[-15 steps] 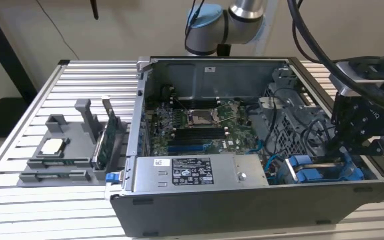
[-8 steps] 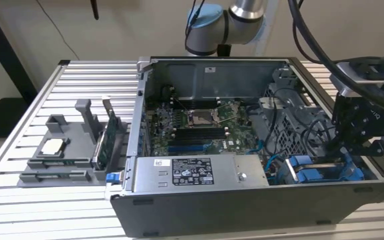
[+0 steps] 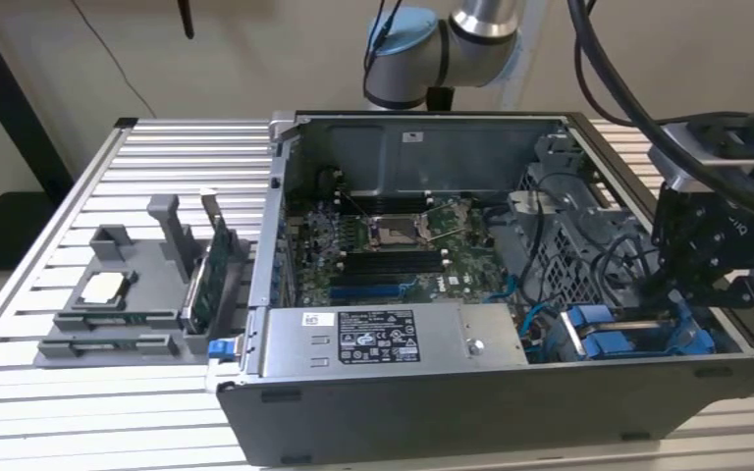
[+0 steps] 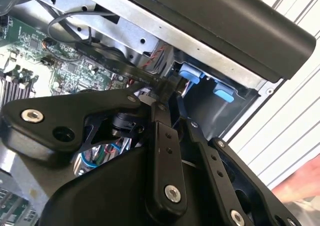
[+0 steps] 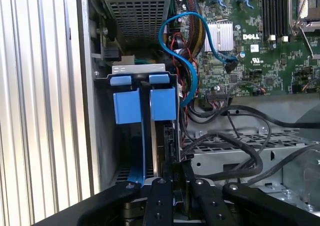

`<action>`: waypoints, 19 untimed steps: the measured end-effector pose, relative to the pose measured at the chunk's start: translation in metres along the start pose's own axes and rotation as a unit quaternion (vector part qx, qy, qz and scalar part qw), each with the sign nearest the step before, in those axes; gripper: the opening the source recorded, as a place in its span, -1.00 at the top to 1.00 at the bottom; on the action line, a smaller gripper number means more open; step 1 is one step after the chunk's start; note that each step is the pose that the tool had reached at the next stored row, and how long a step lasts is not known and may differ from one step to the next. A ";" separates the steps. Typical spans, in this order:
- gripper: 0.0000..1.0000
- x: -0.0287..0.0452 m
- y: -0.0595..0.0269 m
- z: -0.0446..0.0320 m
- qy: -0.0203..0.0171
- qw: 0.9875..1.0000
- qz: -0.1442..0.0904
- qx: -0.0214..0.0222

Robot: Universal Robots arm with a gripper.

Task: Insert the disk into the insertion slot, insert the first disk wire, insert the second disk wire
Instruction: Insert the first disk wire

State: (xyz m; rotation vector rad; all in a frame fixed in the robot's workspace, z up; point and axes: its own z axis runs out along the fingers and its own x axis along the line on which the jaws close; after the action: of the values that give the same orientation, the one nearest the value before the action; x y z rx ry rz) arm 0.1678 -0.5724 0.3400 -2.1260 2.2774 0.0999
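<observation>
Blue-framed, the disk stood edge-on, seated in the slot (lower right in the exterior view), the gripper clamped on the black cable's connector at the disk; a wire-inserting step, I judged, wanting a straight, square push.

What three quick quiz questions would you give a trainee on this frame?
1. True or false: the gripper is at the insertion slot.
2. The slot's plastic fittings are: A red, B blue, C yellow.
3. Name the labelled grey box inside the computer case.
Key: 1 true; 2 B; 3 the power-supply box.
</observation>
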 end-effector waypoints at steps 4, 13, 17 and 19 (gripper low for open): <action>0.62 0.0002 -0.0001 0.0012 -0.001 1.000 -0.003 0.000; 0.62 0.0005 -0.0002 0.0068 -0.002 1.000 -0.012 0.000; 0.47 0.0006 -0.0002 0.0075 -0.002 1.000 -0.012 0.000; 0.47 0.0006 -0.0002 0.0074 -0.002 1.000 -0.012 0.000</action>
State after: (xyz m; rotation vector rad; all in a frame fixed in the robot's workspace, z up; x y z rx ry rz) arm 0.1678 -0.5725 0.3325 -2.1509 2.2475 0.1038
